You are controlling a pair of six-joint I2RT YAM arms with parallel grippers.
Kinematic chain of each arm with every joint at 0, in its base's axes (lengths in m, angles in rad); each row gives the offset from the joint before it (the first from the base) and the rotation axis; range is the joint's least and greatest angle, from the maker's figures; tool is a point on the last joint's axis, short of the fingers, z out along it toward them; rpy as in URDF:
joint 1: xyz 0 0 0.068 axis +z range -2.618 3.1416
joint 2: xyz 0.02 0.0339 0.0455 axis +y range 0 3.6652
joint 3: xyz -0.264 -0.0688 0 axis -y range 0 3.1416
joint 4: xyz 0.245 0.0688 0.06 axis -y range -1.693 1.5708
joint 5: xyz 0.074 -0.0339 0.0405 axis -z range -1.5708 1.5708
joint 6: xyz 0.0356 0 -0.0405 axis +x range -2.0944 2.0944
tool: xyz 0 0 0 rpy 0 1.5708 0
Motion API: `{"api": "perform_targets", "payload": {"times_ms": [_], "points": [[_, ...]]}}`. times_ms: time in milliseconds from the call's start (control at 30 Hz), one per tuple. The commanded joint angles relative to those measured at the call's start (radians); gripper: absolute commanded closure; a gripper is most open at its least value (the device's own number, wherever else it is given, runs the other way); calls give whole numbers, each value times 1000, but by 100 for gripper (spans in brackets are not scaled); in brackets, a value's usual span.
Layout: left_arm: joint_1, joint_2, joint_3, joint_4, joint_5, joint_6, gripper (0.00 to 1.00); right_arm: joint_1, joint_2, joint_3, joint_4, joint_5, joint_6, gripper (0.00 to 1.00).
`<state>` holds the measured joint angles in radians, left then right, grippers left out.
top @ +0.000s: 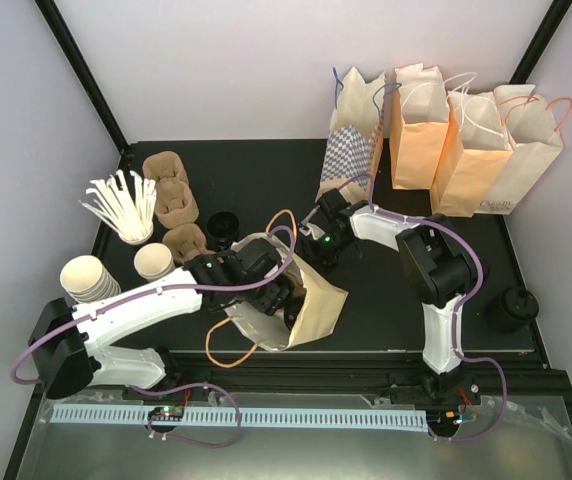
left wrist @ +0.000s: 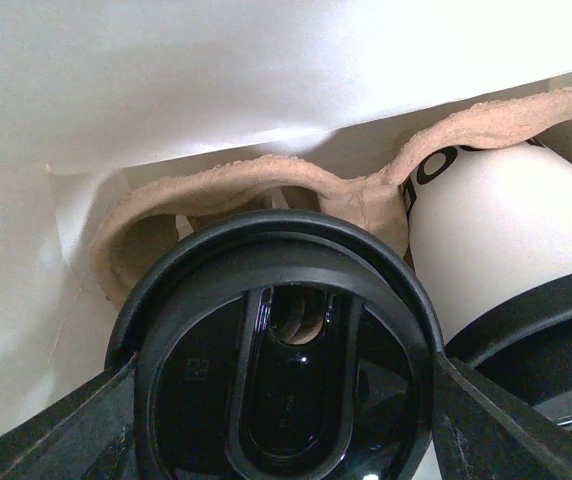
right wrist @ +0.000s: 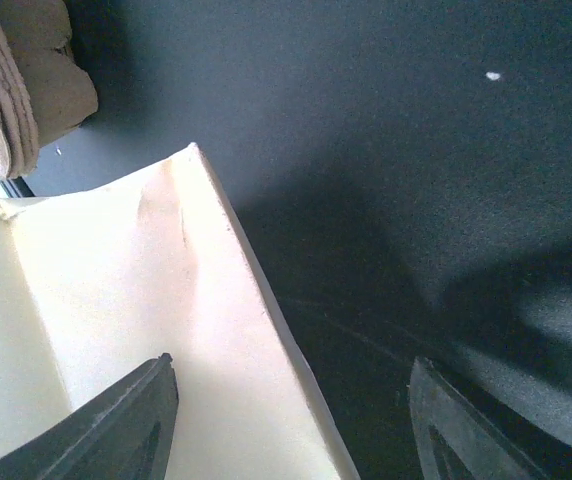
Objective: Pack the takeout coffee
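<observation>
Takeout coffee: white tapered paper cup with bold black lettering [left wrist: 506, 220], seated in a pocket of a moulded brown pulp cup carrier [left wrist: 266, 180]. It stands just outside the right-hand finger of the left gripper [left wrist: 286, 400], and its own black lid edge [left wrist: 536, 320] shows low beside that finger.

Round black plastic lid [left wrist: 286, 370]: lies squarely between the left fingers [left wrist: 66, 430], both of which press on its rim, so they stand wide and clamped on it. Whatever is under the lid is hidden. The carrier's rim curves just beyond it, past the fingertips.

Cream paper bag with orange cord handles [top: 311, 305]: stands upright around the left fingers. Its pale wall [left wrist: 216, 80] fills the space beyond them.

Right gripper [right wrist: 291, 370]: fingers [right wrist: 126, 420] are partly open and grip nothing. The bag's creased edge [right wrist: 216, 300] runs between them, about midway, and bare black tabletop [right wrist: 416, 150] lies beyond the tips.

Further out from the left fingers: two stacks of plain cream paper cups [top: 91, 278], a cup of white stirrers [top: 121, 205], spare pulp carriers [top: 171, 190] and a black cup [top: 224, 228].

Beyond the right fingers: a row of upright paper bags [top: 466, 130] at the table's far edge.
</observation>
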<state>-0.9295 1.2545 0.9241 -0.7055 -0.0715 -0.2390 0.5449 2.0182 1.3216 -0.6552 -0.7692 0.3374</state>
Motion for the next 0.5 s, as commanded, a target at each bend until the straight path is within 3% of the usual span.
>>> {"api": "perform_targets", "payload": {"times_ms": [0, 67, 200, 467], "points": [[3, 34, 31, -157, 11, -21, 45, 10, -6, 18, -34, -2, -26, 34], [3, 62, 54, -191, -2, -34, 45, 11, -7, 19, -33, -2, -27, 34], [3, 83, 90, -223, -2, -51, 34, 10, -7, 16, -33, -1, -31, 34], [3, 111, 99, -274, -5, -76, 30, 10, -14, 14, -34, 1, -34, 34]]}}
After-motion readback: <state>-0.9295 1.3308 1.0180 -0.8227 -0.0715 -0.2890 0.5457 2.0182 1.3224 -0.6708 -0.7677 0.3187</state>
